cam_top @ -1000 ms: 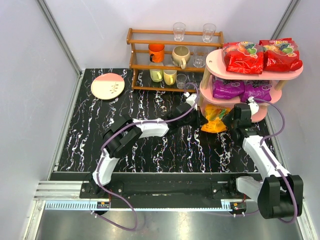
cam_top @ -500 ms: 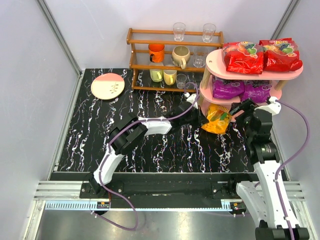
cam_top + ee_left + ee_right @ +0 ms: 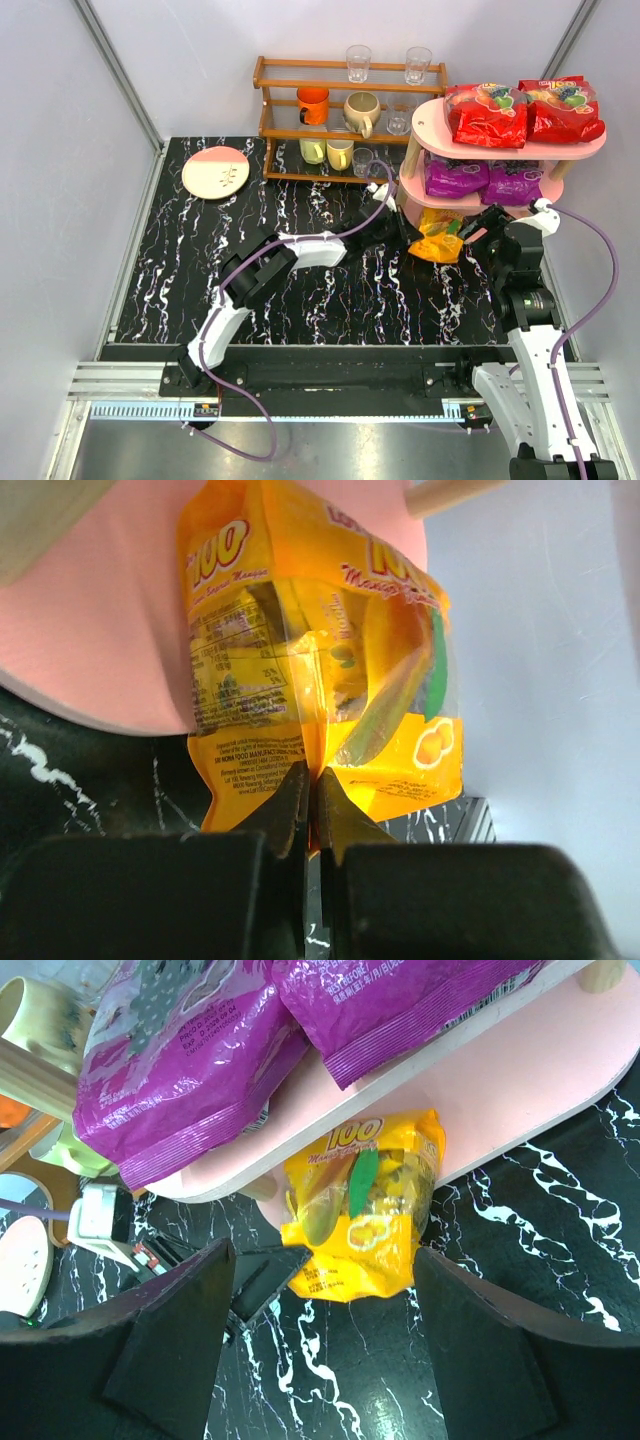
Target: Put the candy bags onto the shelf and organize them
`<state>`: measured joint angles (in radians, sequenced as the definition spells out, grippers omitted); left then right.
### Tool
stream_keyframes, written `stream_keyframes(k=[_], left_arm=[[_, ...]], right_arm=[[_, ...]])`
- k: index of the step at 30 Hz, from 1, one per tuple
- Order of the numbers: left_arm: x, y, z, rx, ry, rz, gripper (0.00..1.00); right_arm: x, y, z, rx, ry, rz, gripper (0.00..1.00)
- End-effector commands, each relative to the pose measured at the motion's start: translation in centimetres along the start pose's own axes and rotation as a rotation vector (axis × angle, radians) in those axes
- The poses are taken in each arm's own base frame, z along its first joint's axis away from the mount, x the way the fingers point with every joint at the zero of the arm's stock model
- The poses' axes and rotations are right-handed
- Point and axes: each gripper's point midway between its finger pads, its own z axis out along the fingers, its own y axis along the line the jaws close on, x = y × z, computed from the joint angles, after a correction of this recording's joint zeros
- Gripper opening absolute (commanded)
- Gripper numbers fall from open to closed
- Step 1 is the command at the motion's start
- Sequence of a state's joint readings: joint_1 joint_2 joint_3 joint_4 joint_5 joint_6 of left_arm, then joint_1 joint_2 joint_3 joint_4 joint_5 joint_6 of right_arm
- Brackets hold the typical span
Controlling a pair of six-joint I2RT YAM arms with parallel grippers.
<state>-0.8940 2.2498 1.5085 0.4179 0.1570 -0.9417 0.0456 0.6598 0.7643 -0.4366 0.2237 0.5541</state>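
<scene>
The pink three-tier shelf (image 3: 436,112) stands at the back right. Two red candy bags (image 3: 487,113) lie on its top board, two purple bags (image 3: 455,178) on the middle board. The orange bag (image 3: 438,240) lies partly on the lowest board (image 3: 560,1080), its near end over the table. My left gripper (image 3: 404,237) is shut on the orange bag's near edge (image 3: 330,700). My right gripper (image 3: 478,228) is open and empty, just right of the orange bag (image 3: 365,1205); its fingers (image 3: 170,1345) point toward it without touching.
A brown wooden rack (image 3: 330,120) of cups and glasses stands left of the shelf. A pink and cream plate (image 3: 216,171) lies at the back left. White walls enclose the black marbled table (image 3: 300,280).
My right gripper let go of the orange bag and pulled back to the right. My left gripper pushed the bag farther onto the lowest board.
</scene>
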Motion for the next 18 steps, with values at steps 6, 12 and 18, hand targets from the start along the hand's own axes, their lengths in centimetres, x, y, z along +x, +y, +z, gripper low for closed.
stream_keyframes(k=[6,12,18], left_arm=[[-8.0,-5.9,1.0,0.143,-0.236,-0.048,0.00],[-8.6,-5.2,1.5,0.114,-0.257,-0.054,0.00],[-8.8,-4.1,2.7,0.094,-0.249,-0.057,0.00]], right_arm=[[-0.8,-0.1,-0.3,0.001,-0.034,-0.024,0.81],[-1.3,-0.1,-0.4,0.003,-0.047,-0.033,0.82],[-1.3,-0.2,-0.4,0.009,-0.050,-0.038,0.82]])
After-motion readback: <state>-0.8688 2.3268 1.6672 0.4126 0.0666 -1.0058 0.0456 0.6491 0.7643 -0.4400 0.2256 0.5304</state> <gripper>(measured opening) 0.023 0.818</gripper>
